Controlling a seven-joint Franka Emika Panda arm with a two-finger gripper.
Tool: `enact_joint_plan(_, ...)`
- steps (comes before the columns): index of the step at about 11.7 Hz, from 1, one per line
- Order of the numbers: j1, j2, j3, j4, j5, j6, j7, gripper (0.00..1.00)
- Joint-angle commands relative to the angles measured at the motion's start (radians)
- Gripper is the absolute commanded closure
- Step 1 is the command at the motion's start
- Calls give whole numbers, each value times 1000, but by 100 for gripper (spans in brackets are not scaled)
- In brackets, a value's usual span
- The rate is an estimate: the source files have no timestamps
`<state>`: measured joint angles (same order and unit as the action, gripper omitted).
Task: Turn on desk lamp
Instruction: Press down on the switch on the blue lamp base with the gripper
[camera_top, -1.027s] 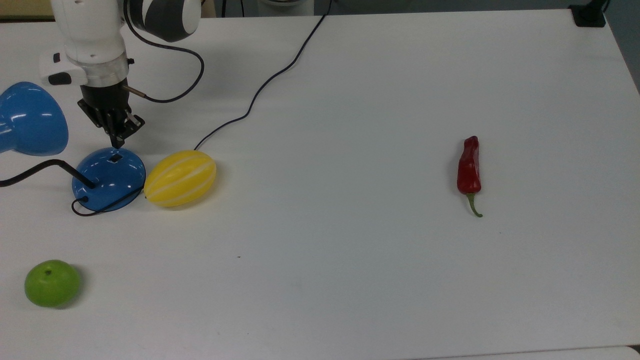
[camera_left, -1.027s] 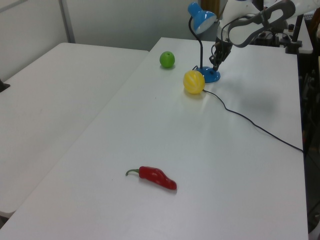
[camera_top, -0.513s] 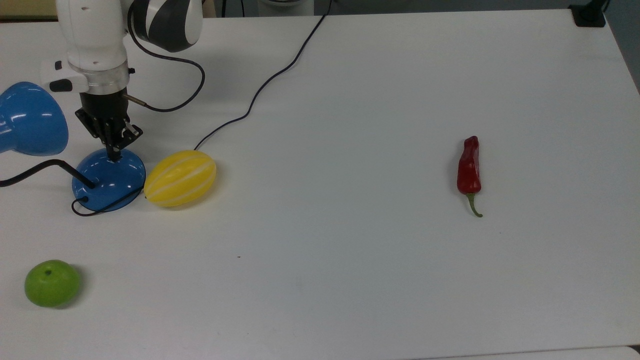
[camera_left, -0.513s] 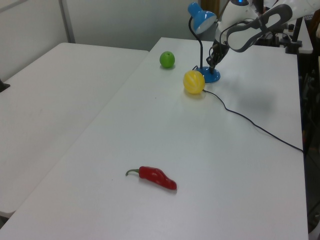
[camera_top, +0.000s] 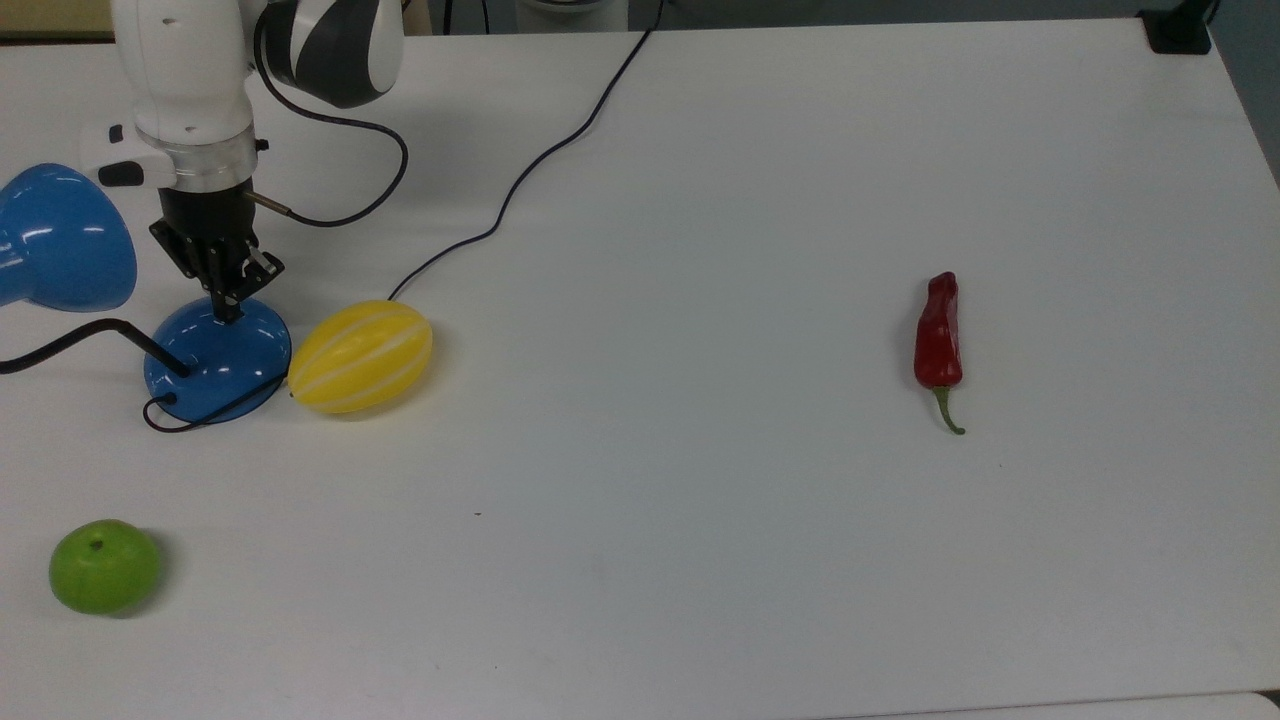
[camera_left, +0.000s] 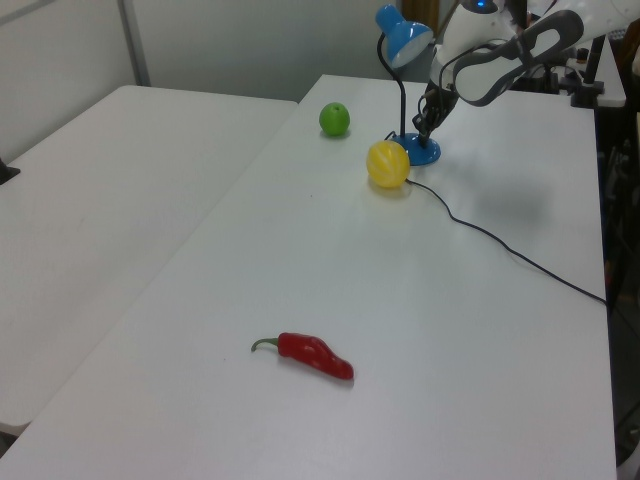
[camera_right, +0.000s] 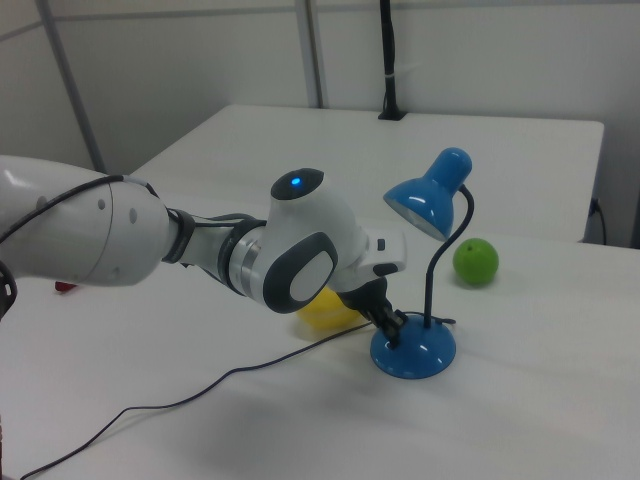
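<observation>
Desk lamp (camera_top: 215, 360) stood at the top view's left edge of the white desk (camera_top: 700, 560), its blue dome base just beside a yellow striped melon (camera_top: 361, 356) — the two looked to be touching. Blue cone shade arched over on the black bendy neck; black cord ran off across the desk. Gripper (camera_top: 228, 312) came down onto the top of the base, tip touching it; fingers (camera_top: 222, 296) pressed together into one narrow point — nothing held between them. Green apple (camera_top: 104, 566) sat near the top view's lower left corner. Red chili pepper (camera_top: 939, 335) lay well apart, toward the top view's right.
</observation>
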<state>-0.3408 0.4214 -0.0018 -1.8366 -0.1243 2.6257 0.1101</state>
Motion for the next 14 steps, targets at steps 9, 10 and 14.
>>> enact_joint_plan(9,-13,57,-4,25,-38,68,13,100)
enact_joint_plan(10,-14,56,-4,25,-38,68,14,100)
enact_joint_plan(14,-12,40,-4,23,-38,56,19,100)
